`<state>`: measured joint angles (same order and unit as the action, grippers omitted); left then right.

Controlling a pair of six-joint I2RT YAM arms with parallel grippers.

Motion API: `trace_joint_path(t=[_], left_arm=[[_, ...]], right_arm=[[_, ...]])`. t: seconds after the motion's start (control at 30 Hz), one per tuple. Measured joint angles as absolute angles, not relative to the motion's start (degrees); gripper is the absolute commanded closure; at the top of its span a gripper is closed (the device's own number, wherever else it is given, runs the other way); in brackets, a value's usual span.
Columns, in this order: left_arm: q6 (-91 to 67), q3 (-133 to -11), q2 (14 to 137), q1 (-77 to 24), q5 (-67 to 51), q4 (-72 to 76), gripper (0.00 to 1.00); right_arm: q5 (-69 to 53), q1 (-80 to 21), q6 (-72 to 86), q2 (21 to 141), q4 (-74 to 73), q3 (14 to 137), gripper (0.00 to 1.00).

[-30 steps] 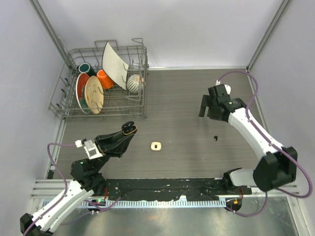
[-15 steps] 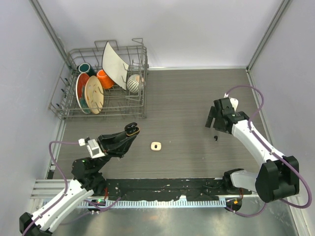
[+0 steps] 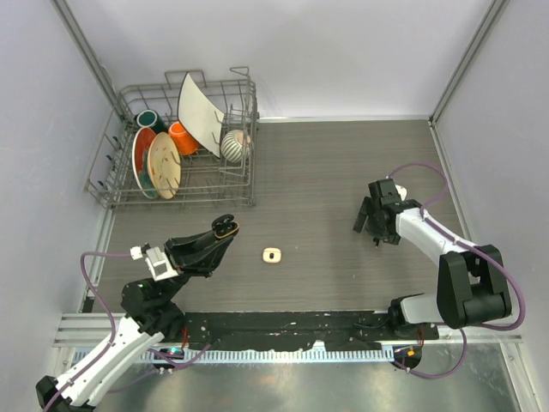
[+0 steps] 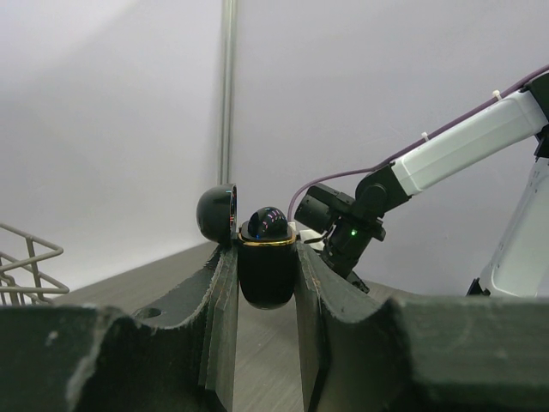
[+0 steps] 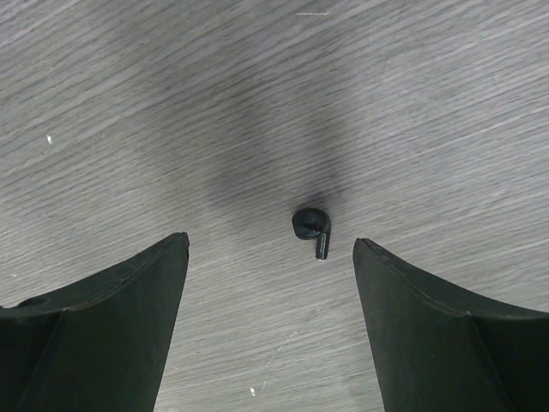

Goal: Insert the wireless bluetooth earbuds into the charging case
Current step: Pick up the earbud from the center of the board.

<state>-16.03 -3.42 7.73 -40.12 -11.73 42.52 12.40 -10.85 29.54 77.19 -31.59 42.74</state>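
Note:
A black stemmed earbud (image 5: 312,228) lies on the grey wood-grain table. My right gripper (image 5: 270,240) is open and low over it, with the earbud between the fingertips and nearer the right finger. In the top view the earbud still shows at the right gripper's near edge. My left gripper (image 3: 225,228) is shut on a black charging case (image 4: 267,266) with a gold rim. It holds the case upright above the table, with the lid (image 4: 217,215) flipped open. A glossy black dome (image 4: 264,225) shows above the rim. The left gripper also shows in the left wrist view (image 4: 266,253).
A small cream-white item with a dark centre (image 3: 272,255) lies on the table between the arms. A wire dish rack (image 3: 247,184) with plates and cups stands at the back left. A black strip (image 3: 283,330) runs along the near edge.
My right gripper has moved toward the near side and down, from behind the black earbud to right over it. My left gripper with the case has barely moved.

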Motion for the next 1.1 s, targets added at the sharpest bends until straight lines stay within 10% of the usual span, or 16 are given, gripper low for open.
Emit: trace_joint_path(t=[1.1], left_arm=[[-15.99,-3.42,8.34,-40.12,-9.82,41.56,1.00]], right_arm=[[8.08,-11.22,35.75,75.72,-16.47,34.48,0.31]])
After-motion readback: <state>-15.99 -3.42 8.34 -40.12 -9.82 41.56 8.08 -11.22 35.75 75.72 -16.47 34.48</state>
